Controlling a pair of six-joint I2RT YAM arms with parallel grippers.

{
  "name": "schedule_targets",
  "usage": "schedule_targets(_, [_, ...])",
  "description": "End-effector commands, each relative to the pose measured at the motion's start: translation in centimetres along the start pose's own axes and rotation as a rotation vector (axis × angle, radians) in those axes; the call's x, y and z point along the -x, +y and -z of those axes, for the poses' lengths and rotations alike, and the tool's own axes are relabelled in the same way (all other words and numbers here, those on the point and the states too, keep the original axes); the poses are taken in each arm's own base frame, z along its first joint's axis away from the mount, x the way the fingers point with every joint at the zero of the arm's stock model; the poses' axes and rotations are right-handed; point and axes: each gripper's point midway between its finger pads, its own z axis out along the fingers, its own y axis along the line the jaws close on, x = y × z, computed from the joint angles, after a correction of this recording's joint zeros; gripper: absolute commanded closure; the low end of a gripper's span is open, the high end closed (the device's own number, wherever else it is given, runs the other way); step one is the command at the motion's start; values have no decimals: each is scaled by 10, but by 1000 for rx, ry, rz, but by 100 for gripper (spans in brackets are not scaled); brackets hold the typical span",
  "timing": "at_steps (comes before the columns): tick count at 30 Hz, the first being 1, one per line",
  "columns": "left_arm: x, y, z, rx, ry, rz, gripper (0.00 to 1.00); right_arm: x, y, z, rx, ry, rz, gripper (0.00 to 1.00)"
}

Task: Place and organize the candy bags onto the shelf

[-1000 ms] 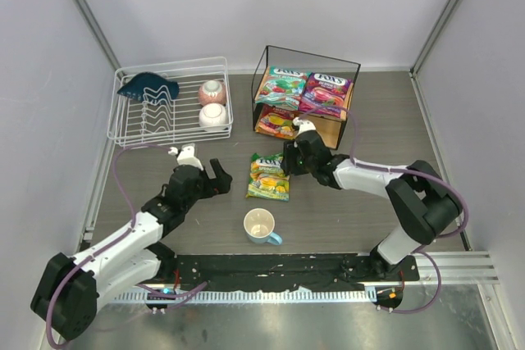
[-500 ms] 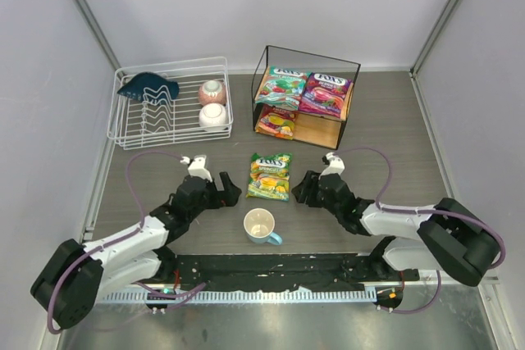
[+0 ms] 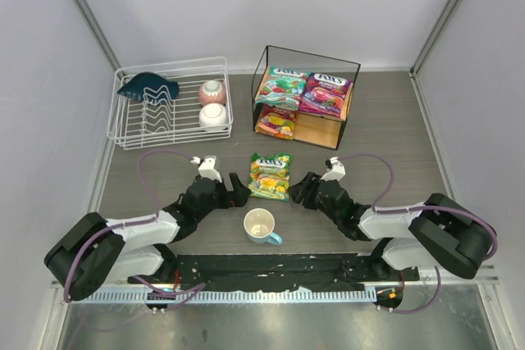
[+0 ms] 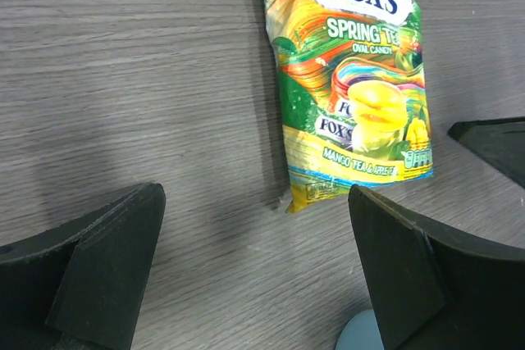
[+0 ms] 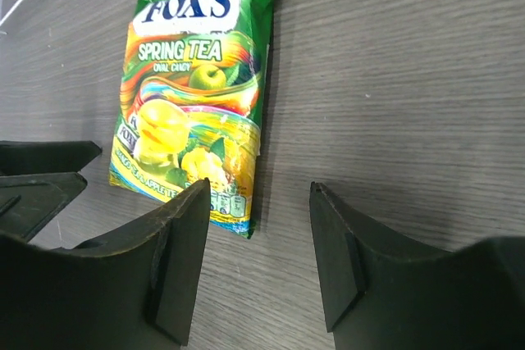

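Collision risk: left gripper (image 3: 236,189) wide apart, right gripper (image 3: 297,190) half-parted, both empty, flank flat glossy yellow-green candy packet (image 3: 270,176); simultaneous grabs may clash.

A white wire rack (image 3: 131,133) at the table's (image 3: 385,120) far left holds a dark blue dish (image 3: 148,86) and two bowls (one pinkish (image 3: 212,91), one white (image 3: 213,115)). A blue-handled mug (image 3: 261,225) stands upright near the front.

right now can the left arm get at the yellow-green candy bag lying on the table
Probably yes. The left tool is open and sits just beside the yellow-green candy bag, with only bare table between them. The mug stands nearer the bases, off that line.
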Motion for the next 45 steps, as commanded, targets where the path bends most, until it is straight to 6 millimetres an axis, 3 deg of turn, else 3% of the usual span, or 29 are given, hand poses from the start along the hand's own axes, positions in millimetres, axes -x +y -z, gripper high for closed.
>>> schedule_targets(1, [16,-17,-6,-50,-73,15,0,4,18,-8,38,-26,-31,43])
schedule_targets(15, [16,-27,-16,-76,-82,39,0,-20,20,-24,8,32,-16,45])
schedule_targets(20, [11,-30,-22,-85,-61,39,0,-24,15,-26,-8,38,-23,58])
schedule_targets(28, [3,-39,-29,-103,-35,22,0,-30,9,-29,-24,51,-24,70])
schedule_targets(32, [-1,-41,-32,-105,-24,17,1,-32,9,-31,-22,55,-27,82])
schedule_targets(36, [-3,-44,-34,-118,-16,13,10,-36,6,-33,-26,65,-30,97])
schedule_targets(40, [-7,-46,-36,-128,0,9,27,-37,6,-33,-26,68,-31,99])
schedule_targets(45, [-9,-46,-38,-132,8,8,33,-37,6,-33,-28,68,-30,99])
